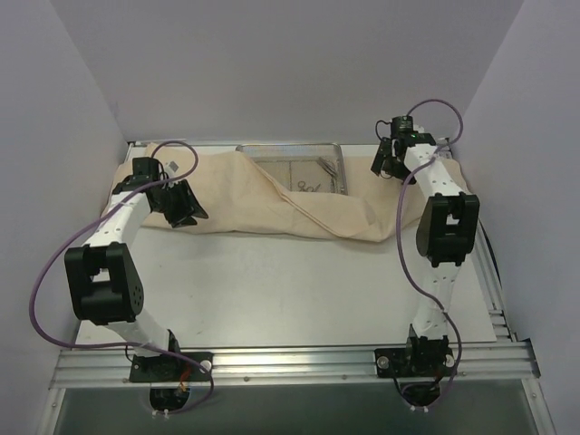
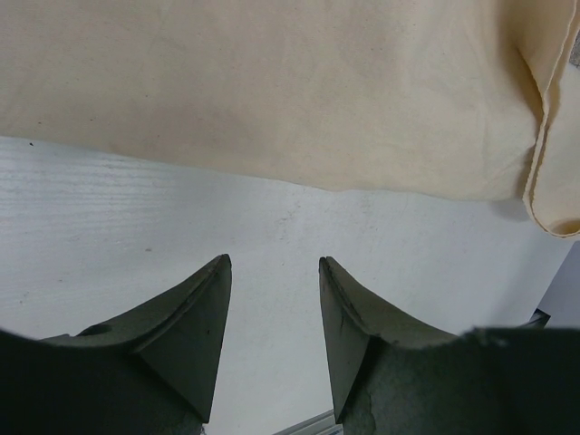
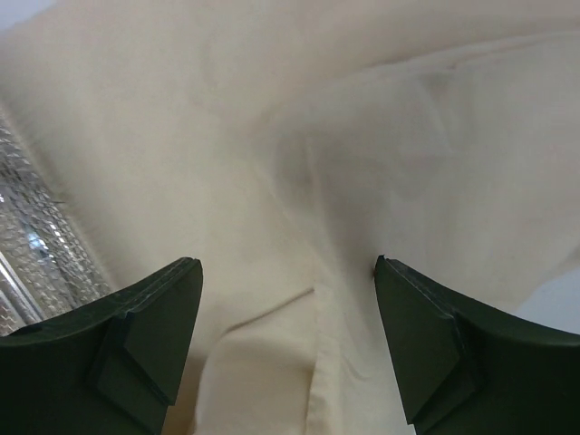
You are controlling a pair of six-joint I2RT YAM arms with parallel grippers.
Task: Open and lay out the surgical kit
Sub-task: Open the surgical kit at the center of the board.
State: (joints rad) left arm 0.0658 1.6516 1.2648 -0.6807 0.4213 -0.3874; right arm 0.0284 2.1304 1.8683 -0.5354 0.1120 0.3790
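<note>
Table (image 1: 272, 290); left end effector (image 2: 272, 263), right end effector (image 3: 288, 263) spread, empty.

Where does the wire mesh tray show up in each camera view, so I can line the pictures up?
Top external: the wire mesh tray sits at the far middle of the table, its near left corner under a fold of the beige cloth wrap.
Left wrist: a sliver of the tray's mesh at the right edge, near the top.
Right wrist: a strip of the tray's mesh at the left edge.
Shared landmark: the beige cloth wrap, seen in all three views.
</note>
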